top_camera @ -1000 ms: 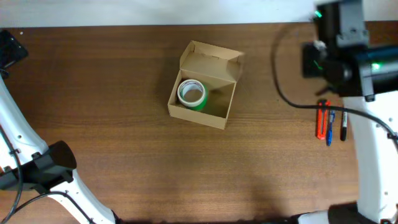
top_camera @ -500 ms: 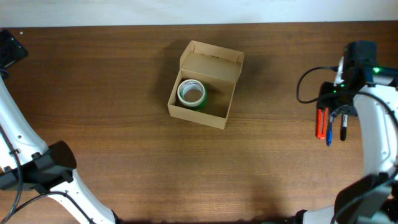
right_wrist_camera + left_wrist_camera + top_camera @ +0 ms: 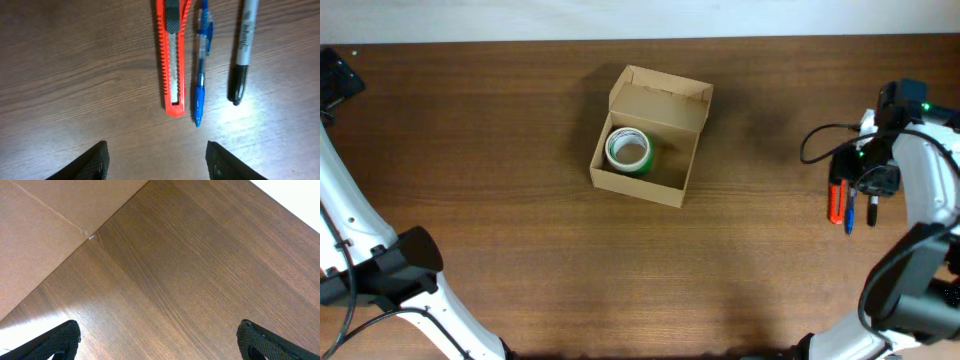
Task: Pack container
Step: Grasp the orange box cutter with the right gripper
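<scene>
Above the orange cutter (image 3: 171, 60), the right gripper (image 3: 157, 160) is held apart; the left gripper (image 3: 157, 340), fingertips cropped, is spread wide.

The container (image 3: 650, 135) is matt tan cardboard on a wood-grain table (image 3: 500, 150) with a soft sheen, and the orange cutter (image 3: 171, 55) and blue pen (image 3: 201, 70) look like smooth glossy plastic.
</scene>
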Robot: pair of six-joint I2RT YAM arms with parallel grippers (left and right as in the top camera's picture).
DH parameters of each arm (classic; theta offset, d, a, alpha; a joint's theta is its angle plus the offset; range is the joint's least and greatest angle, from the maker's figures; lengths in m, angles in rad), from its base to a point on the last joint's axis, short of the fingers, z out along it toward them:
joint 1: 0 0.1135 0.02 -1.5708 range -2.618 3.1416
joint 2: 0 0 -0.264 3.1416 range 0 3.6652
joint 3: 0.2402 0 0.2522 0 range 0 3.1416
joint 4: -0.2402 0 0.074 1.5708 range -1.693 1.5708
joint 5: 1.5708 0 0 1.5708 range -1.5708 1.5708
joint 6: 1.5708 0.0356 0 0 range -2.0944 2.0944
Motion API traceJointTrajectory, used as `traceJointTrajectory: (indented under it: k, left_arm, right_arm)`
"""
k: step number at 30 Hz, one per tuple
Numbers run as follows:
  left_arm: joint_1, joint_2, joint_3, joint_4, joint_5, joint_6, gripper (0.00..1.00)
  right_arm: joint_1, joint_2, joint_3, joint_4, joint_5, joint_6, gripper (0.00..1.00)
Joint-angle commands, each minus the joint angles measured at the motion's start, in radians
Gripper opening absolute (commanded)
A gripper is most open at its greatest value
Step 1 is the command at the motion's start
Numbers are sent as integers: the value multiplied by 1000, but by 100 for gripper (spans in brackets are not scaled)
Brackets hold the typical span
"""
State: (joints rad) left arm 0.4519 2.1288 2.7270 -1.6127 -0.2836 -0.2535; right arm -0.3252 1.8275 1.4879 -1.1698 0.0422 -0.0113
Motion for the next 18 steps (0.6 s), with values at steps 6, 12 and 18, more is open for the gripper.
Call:
traceJointTrajectory:
  k: [6,12,18]
  left_arm:
    - [3,-14,-4,-1,4,8,100]
    - [3,-14,-4,-1,4,8,100]
    - [3,-14,-4,-1,4,8,100]
  right_arm:
    - [-24,148,-3,35,-9,-20,66]
    - [-47,226,-3,58,-18,-27,66]
    - [-56,269,-3,93,-63,-38,66]
